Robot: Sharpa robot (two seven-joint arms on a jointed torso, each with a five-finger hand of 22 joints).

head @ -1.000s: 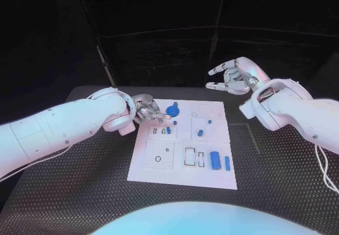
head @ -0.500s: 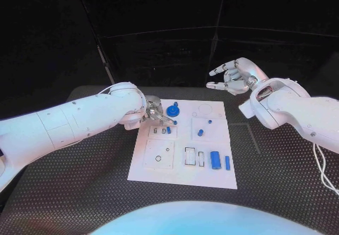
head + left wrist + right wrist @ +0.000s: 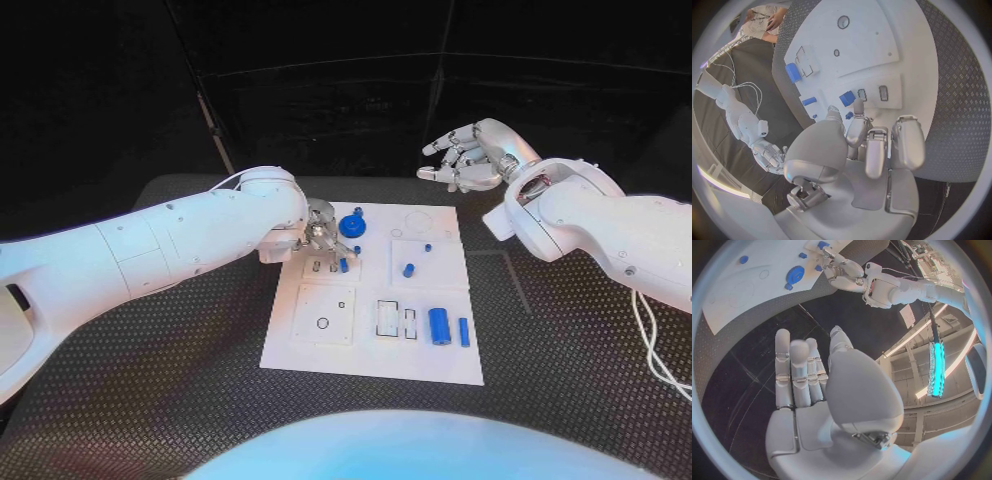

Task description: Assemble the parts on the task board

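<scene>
We see a matt white board [image 3: 378, 330] on a black table [image 3: 159, 400] with a rough, raised-tread texture; small blue parts [image 3: 438, 327] that look like smooth plastic; glossy white arm shells [image 3: 159, 250]; and hands [image 3: 861, 150] with smooth light-grey shells.

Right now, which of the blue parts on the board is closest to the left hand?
The small blue part at the left hand's fingertips, in the board's upper-left block. The round blue disc sits just beyond; the two long blue pieces lie far off.

Left robot hand [image 3: 326, 236] crowds task board [image 3: 361, 352] far-left corner; near edge free.
</scene>
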